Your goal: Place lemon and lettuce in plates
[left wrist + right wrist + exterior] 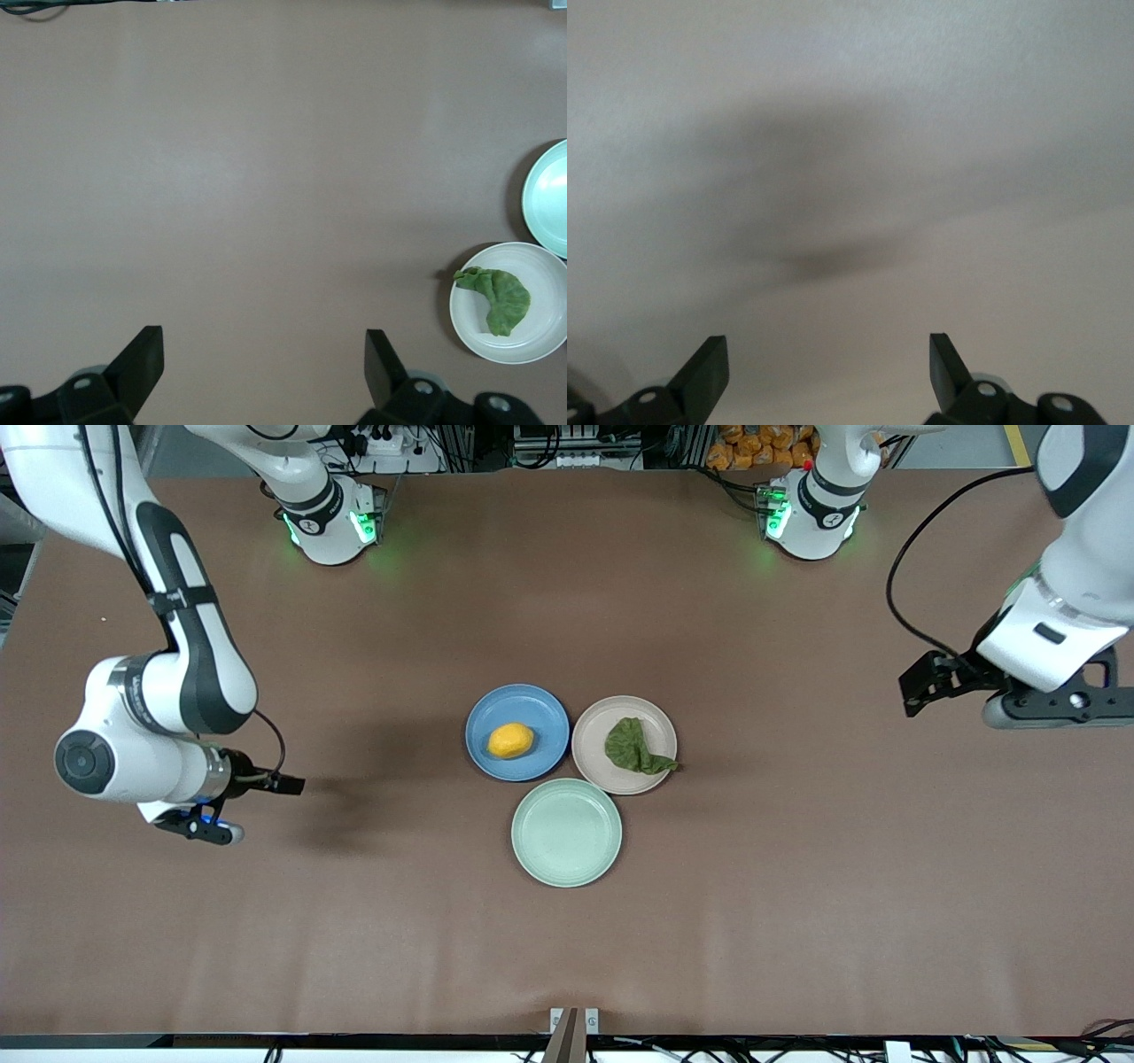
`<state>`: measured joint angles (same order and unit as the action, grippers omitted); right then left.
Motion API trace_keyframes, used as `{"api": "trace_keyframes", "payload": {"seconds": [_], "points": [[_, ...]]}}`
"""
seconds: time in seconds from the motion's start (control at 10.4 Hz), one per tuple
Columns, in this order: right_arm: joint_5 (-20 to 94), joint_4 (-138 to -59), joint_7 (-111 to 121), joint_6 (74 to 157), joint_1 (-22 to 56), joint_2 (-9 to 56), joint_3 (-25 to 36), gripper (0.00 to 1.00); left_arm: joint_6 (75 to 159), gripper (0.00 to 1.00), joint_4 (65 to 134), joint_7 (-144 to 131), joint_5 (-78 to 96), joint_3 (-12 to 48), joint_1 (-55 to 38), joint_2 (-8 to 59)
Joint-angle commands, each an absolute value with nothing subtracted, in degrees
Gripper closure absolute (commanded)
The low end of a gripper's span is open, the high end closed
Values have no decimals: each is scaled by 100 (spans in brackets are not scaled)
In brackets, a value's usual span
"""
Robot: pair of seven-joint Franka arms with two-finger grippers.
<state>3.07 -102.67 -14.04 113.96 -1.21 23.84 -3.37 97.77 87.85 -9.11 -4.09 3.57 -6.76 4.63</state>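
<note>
Both hands [261, 372] [828, 372] splayed, aloft over bare table [797, 921].

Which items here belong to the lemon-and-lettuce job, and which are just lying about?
Job:
- lemon, in the blue plate
- lettuce, in the beige-pink plate
- left gripper, open over bare table
- right gripper, open over bare table

Lying about:
- mint-green plate, nothing in it, nearest the front camera

Brown table [797, 921]: blue plate [490, 760], beige-pink plate [592, 766], mint-green plate [566, 833], touching cluster
</note>
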Motion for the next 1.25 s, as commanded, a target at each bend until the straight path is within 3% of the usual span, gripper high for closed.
{"api": "trace_keyframes", "payload": {"seconds": [0.0,0.38,0.58,0.96,1.15], "points": [[343,-11273,-1248,11618,-18,1470,-369,0,9493,0,8720,-668,-229,211,-712,325],[281,-12820,-1204,12794,-9,512,-554,0,9176,0,8543,-317,17,158,-458,325],[281,-13025,-1046,12815,-114,151,-554,0,9036,0,8517,-308,9,167,-413,264],[273,-12842,-907,12666,-167,-316,-519,0,8623,0,8385,-141,18,185,-396,176],[264,-12176,-477,12044,-333,-299,-492,0,8535,0,8393,-176,18,158,-396,88]]}}
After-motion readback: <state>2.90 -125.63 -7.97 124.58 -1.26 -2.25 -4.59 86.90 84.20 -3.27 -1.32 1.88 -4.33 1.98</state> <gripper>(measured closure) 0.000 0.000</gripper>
